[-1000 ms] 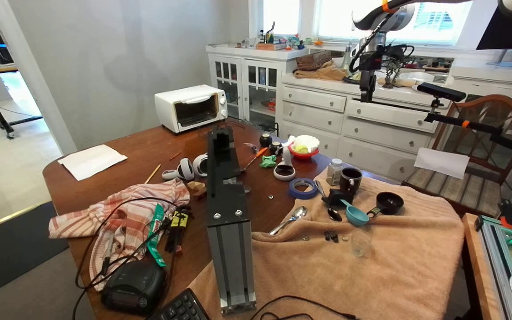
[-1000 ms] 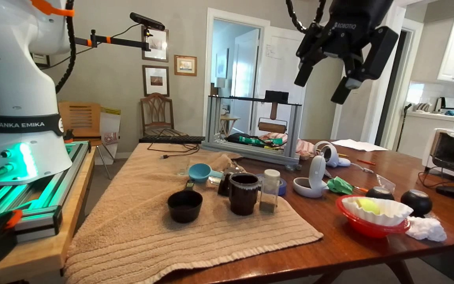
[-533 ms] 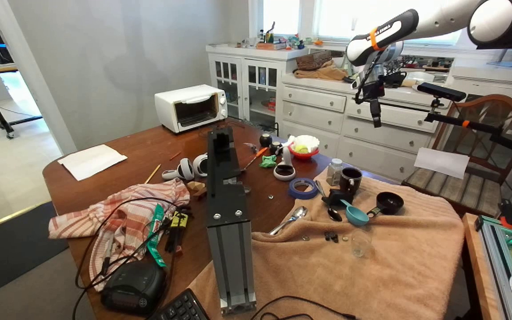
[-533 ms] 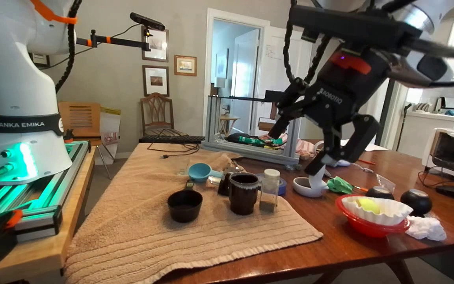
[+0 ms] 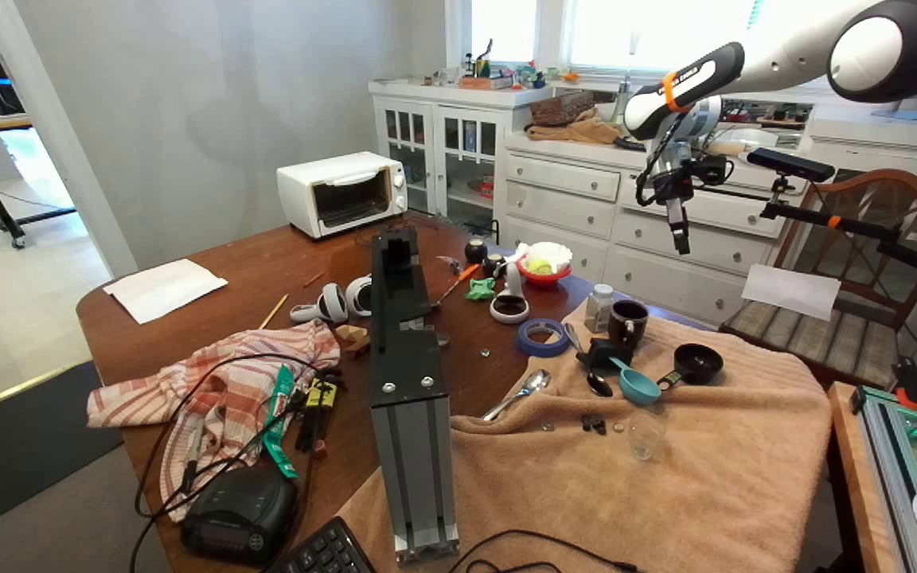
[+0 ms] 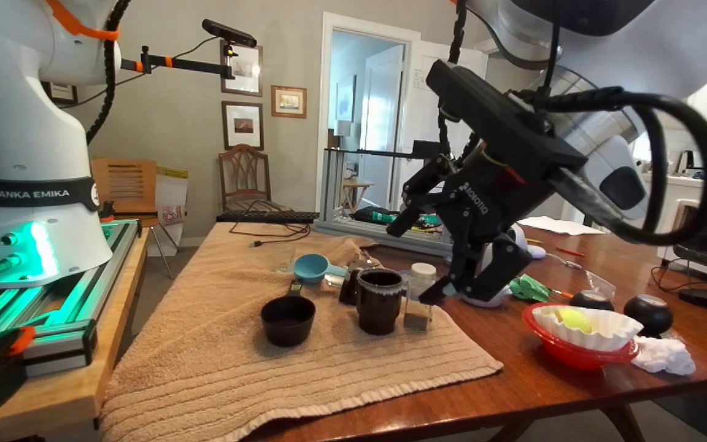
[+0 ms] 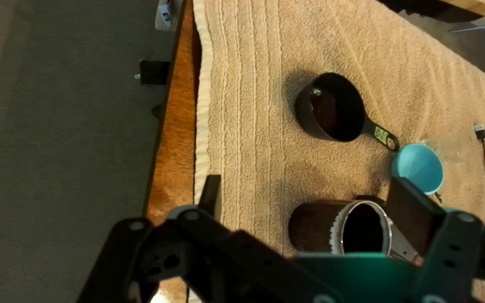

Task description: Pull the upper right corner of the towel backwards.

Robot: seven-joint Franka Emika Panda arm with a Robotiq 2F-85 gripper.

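Note:
A peach towel (image 5: 729, 485) covers one side of the wooden table; it shows in an exterior view (image 6: 218, 356) with a ribbed border and one corner lying flat at the right. In the wrist view the towel (image 7: 251, 118) has a pale hem along the table edge. My gripper (image 6: 413, 264) is open and empty, tilted, in the air near the mug and jar; it also shows in an exterior view (image 5: 680, 243). In the wrist view the gripper's fingers (image 7: 305, 189) are wide apart, with the mug seen between them. They do not hold the towel.
On the towel stand a dark mug (image 6: 379, 307), a glass jar (image 6: 418, 314), a black measuring cup (image 6: 288, 322) and a blue scoop (image 6: 310, 269). A red bowl (image 6: 580, 356) and blue tape (image 5: 544, 337) lie nearby. A metal frame (image 5: 411, 446) and striped cloth (image 5: 220, 374) are farther off.
The arm has come down. My gripper has moved lower and towards the mug and jar, and has tilted. It stays open. The towel and the objects on it have not moved.

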